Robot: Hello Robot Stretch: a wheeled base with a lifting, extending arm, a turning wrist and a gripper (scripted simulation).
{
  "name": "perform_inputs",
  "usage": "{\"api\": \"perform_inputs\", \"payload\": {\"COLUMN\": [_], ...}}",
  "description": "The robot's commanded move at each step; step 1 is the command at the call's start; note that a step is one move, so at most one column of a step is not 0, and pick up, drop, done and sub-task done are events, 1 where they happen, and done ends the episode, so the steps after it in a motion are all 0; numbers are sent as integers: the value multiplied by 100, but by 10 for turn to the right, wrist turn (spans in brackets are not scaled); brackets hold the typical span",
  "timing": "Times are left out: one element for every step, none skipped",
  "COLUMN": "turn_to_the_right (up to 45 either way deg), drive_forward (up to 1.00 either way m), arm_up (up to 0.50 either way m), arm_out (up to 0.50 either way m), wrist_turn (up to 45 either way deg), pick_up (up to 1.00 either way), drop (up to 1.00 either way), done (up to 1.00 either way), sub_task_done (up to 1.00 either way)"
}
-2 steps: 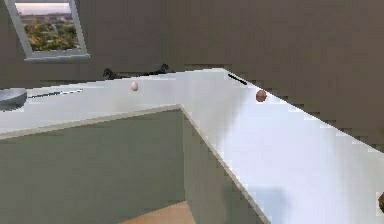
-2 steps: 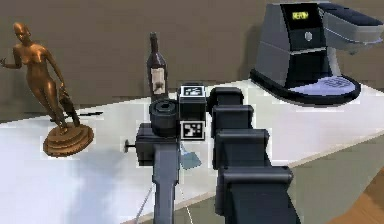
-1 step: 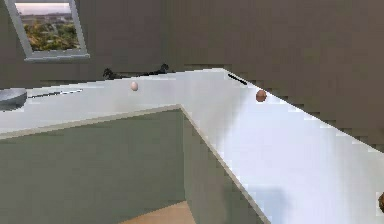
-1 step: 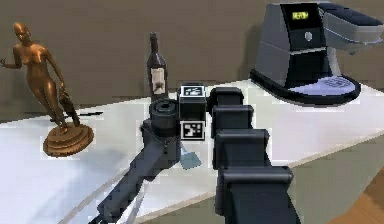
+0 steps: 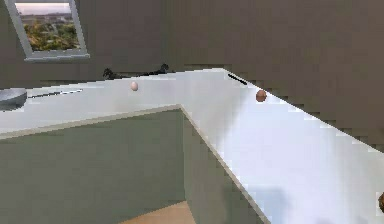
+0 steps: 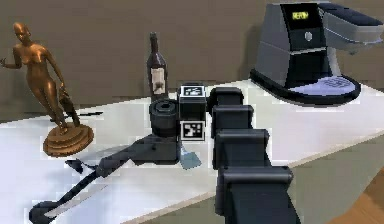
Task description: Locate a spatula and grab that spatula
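My arm [image 6: 240,150] reaches out over a white counter [image 6: 300,125], and my gripper [image 6: 72,186] lies low above it, its body just left of the two white markers [image 6: 191,112] and its thin fingers [image 6: 100,172] slanting toward the counter's near edge. The fingertips blend with dark shapes on the countertop, so I cannot tell whether I hold anything, nor how wide the fingers stand.

A bronze statue [image 6: 42,90] stands on the counter beyond my fingers, a dark bottle [image 6: 156,68] is behind the gripper body, and a coffee machine [image 6: 305,50] sits well off at the arm side view's right. A thin dark strip [image 6: 88,117] lies by the statue's base; I cannot tell whether it is the spatula.

Ahead, the counter turns a corner under a window [image 5: 50,28]. On it rest a pale ball [image 5: 134,86], a brown ball [image 5: 261,95] and a grey bowl [image 5: 10,97].
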Motion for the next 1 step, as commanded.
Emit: {"api": "perform_inputs", "payload": {"turn_to_the_right": [0], "drive_forward": [0], "arm_up": [0], "arm_out": [0], "wrist_turn": [450], "pick_up": [0], "drop": [0], "done": [0], "sub_task_done": [0]}}
